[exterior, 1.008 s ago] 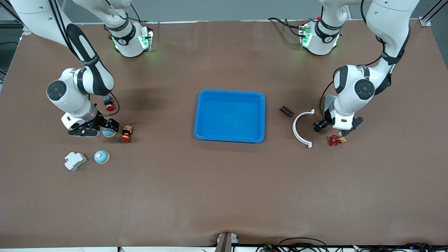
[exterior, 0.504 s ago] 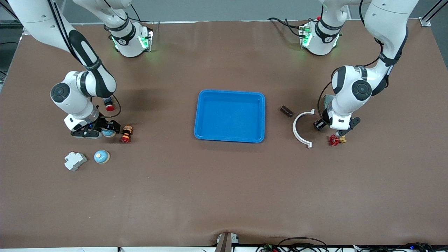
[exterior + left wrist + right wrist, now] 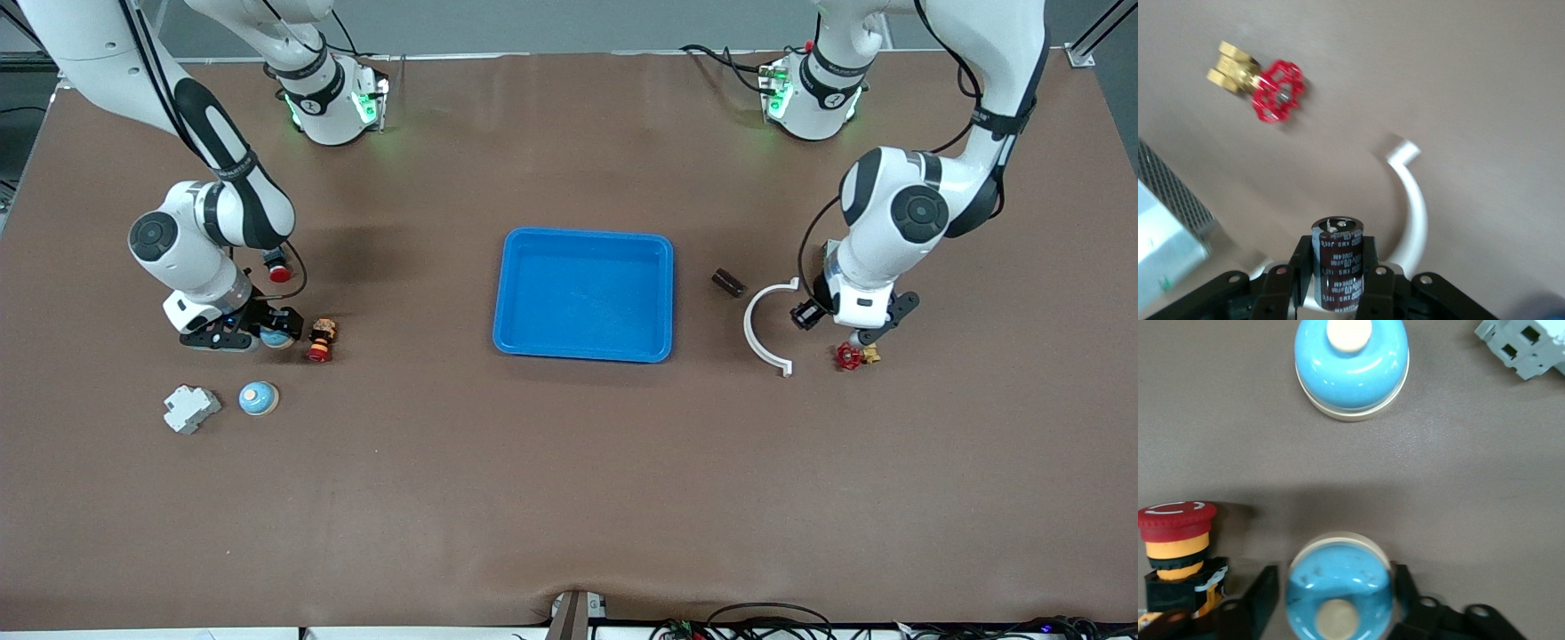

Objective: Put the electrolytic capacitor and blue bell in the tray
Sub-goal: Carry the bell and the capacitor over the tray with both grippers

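The blue tray (image 3: 582, 293) lies empty at mid-table. My left gripper (image 3: 854, 334) is shut on a dark brown electrolytic capacitor (image 3: 1338, 263), held upright well above the table between a white curved clip (image 3: 748, 324) and a red valve (image 3: 849, 356). My right gripper (image 3: 263, 335) is down at the table toward the right arm's end, its fingers (image 3: 1265, 593) closing around a blue bell (image 3: 1338, 593), which also shows in the front view (image 3: 276, 338). A second blue bell (image 3: 259, 398) sits nearer the front camera and shows in the right wrist view (image 3: 1351, 367).
A red-and-yellow push button (image 3: 321, 339) stands right beside the first bell. A grey terminal block (image 3: 190, 408) lies by the second bell. Another red button (image 3: 277, 265) sits under the right arm. A dark brown cylinder (image 3: 728, 283) lies beside the tray. A grey metal box (image 3: 1165, 213) stands under the left arm.
The right gripper came down until its fingers flanked the bell, then stayed still. The left arm rose a little with the capacitor and shifted slightly toward the tray.
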